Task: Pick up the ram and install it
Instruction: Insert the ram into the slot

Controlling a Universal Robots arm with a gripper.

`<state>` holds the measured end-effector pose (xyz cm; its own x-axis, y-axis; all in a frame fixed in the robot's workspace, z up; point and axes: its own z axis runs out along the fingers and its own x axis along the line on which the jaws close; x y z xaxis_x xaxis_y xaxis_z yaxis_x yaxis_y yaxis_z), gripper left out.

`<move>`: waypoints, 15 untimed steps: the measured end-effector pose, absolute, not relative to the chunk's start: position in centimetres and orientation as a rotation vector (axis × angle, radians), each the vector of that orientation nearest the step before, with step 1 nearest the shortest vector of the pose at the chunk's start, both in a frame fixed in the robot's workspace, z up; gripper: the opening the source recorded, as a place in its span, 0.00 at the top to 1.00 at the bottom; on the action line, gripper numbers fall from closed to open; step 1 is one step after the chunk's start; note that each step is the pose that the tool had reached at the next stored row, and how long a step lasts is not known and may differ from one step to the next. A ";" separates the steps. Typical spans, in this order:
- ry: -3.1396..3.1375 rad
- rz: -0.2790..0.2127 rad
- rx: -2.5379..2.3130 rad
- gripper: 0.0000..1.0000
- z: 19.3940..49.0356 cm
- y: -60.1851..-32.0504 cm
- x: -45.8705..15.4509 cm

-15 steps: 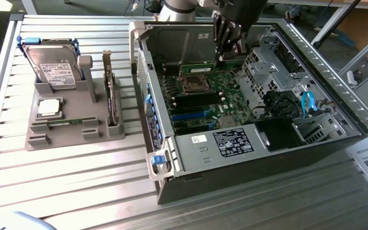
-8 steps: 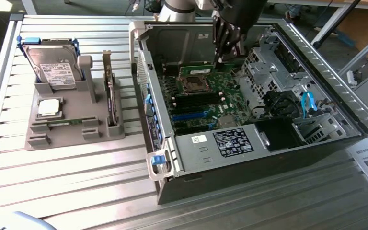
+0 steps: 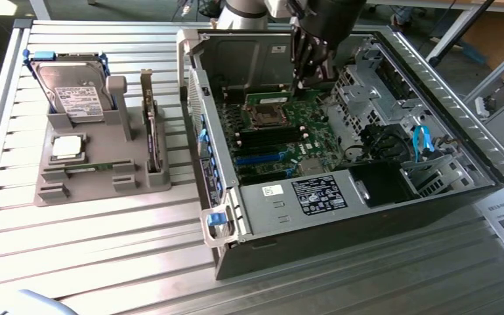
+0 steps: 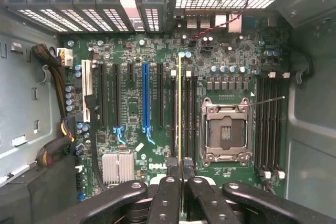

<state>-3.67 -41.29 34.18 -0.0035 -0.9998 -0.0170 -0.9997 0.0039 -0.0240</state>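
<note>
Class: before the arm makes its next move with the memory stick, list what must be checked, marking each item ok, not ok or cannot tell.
1. Ram pinched in the gripper: ok.
2. Ram's edge runs parallel to the memory slots beside the CPU socket: ok.
3. Ram sits exactly over one empty slot: cannot tell.
4. Slot latches open: cannot tell.
5. Case open, motherboard exposed under the gripper: ok.
</note>
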 end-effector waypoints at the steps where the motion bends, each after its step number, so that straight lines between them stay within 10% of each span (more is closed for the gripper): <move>1: 2.205 -0.008 -2.197 0.88 34.1 -41.3 -3.7; 15: 2.205 -0.008 -2.197 0.88 33.0 -41.3 -3.7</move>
<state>-3.67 -41.29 33.01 -0.0035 -0.9998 -0.0170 -0.9997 0.0039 -0.0241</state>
